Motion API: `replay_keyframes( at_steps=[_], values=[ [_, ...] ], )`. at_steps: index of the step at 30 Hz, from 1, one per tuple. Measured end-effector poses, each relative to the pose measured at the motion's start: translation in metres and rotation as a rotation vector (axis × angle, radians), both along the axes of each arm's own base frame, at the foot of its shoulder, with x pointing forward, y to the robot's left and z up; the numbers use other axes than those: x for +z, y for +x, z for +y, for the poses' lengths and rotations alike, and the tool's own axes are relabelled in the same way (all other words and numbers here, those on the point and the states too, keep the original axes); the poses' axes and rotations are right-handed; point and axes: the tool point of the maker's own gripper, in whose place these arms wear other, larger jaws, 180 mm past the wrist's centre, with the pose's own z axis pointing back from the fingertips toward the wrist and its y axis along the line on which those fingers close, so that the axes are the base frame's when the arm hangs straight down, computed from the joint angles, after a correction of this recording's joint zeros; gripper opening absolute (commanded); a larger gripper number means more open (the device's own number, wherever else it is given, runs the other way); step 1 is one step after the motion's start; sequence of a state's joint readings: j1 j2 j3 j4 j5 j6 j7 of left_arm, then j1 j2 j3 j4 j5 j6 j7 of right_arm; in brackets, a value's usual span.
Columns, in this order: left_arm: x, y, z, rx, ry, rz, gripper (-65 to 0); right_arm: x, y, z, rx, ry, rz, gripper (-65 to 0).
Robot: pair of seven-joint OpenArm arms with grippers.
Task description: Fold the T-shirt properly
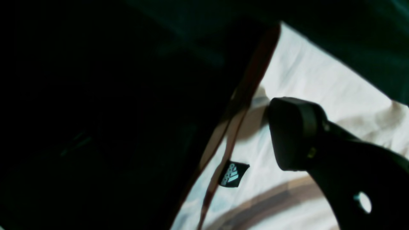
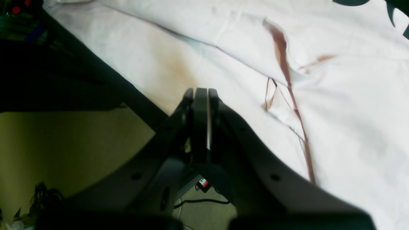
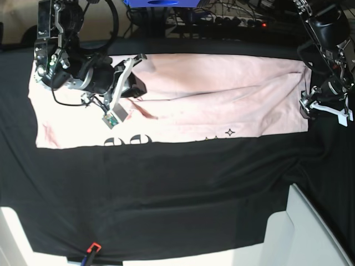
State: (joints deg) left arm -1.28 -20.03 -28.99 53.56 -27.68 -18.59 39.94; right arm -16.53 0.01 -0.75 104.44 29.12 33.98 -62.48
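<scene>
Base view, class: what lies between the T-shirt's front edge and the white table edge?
Only bare black table cloth lies between the T-shirt and that edge, in the base view.

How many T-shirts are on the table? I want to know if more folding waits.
1: the T-shirt lies spread across the far half of the black cloth. Another could be hidden beneath it.

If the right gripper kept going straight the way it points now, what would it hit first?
Most likely the pale pink cotton T-shirt: the right gripper, fingers shut, points onto the fabric just past its edge. How far above the cloth it sits is unclear.
</scene>
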Motion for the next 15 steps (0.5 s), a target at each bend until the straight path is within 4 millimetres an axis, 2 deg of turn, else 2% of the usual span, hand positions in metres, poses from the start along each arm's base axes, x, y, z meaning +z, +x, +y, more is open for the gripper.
replay_keyframes(
  at_steps=[2,6,8,15],
  values=[
    [-0.0003,-0.0006,-0.0001,0.001,0.004,-0.009,-0.3,-0.0002,0.0,0.0,0.0,-0.002,0.0,-64.1],
    [-0.001,-0.0017,0.0007,0.004,0.009,-0.013,-24.5,-0.0003,0.0,-0.0003,0.0,-0.003,0.0,-64.1],
    [-0.0032,-0.006,0.0002,0.011,0.004,-0.011,-30.7,-0.0001,0.0002,-0.0001,0.0,-0.002,-0.001,-64.1],
    [-0.0068,-0.0048,-0.0089,0.022,-0.005,-0.037,-27.5,-0.0001,0.0002,0.0,0.0,-0.002,-0.001,-64.1]
  ],
)
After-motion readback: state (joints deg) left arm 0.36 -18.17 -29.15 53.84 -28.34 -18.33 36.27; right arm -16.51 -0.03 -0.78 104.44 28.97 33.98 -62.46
